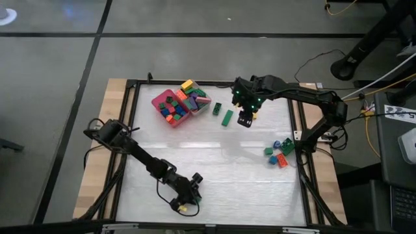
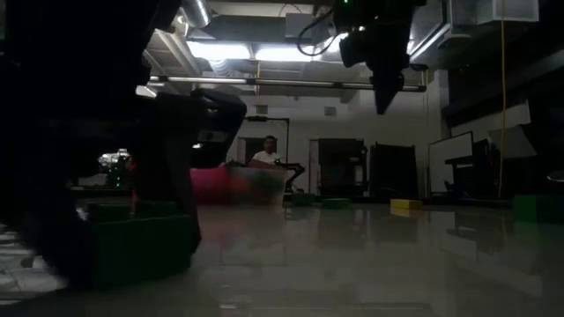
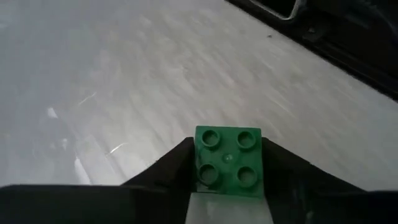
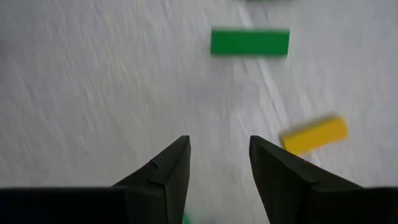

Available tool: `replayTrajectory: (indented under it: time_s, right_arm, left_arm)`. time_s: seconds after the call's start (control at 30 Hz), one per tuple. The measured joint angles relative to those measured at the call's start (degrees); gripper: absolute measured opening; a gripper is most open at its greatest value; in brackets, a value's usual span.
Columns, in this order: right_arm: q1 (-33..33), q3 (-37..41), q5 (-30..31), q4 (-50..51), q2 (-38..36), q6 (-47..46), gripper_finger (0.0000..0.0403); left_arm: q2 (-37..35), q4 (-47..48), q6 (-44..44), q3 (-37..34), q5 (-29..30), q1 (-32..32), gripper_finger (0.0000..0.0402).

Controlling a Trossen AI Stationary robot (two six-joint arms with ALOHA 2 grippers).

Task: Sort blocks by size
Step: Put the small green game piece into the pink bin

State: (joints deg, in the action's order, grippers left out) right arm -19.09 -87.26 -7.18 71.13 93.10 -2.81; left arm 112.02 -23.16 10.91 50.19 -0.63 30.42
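1. Overhead, I see the pink tray (image 1: 158, 102) heaped with mixed blocks (image 1: 183, 103) in the upper middle of the frame, which I take as the unsorted supply. Two green bars (image 1: 227, 117) lie just right of it, and a small cluster of short bricks (image 1: 277, 153) sits at the right edge, so I judge these are separate size groups. My left gripper (image 1: 188, 201) is low at the bottom centre; my right gripper (image 1: 246, 119) hovers beside the bars.
2. From table level, the picture is dark; a green block (image 2: 141, 246) looms at lower left, and a person (image 2: 264, 155) sits far behind.
3. In the left wrist view, my fingers (image 3: 168, 168) pinch a green square four-stud brick (image 3: 227, 160), held for carrying, I judge.
4. In the right wrist view, the fingers (image 4: 168, 163) stand apart and empty, with a green bar (image 4: 249, 42) and a yellow bar (image 4: 314, 134) ahead.
5. No readable writing or brand anywhere.
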Motion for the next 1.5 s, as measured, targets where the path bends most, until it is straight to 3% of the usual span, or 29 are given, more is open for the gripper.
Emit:
replayTrajectory:
  time_s: [0.1,0.43,0.73,0.9,1.17,1.5]
  right_arm:
    - [0.0,0.0,0.0,4.4,0.0,1.4,0.0166]
    - [0.0,0.0,0.0,5.8,0.0,13.6,0.0166]
    - [0.0,0.0,0.0,5.3,0.0,19.8,0.0166]
    - [0.0,0.9,0.0,8.1,-0.3,20.7,0.0166]
    - [-0.1,13.3,-1.0,5.6,-5.3,19.4,0.0166]
    - [0.0,28.6,-1.5,3.7,-11.3,3.0,0.0166]
  left_arm:
    - [-1.3,1.2,0.1,-0.1,1.8,-1.2,0.0122]
    - [-13.5,11.6,1.5,-0.1,7.2,-9.7,0.0122]
    - [-31.4,30.9,1.5,-0.1,14.0,-24.5,0.0134]
    - [-37.7,41.7,0.3,-0.1,17.8,-34.3,0.0132]
    - [-39.0,56.4,-2.4,-0.1,18.4,-45.9,0.0152]
    - [-38.7,58.3,-3.7,-0.1,18.2,-52.7,0.0152]
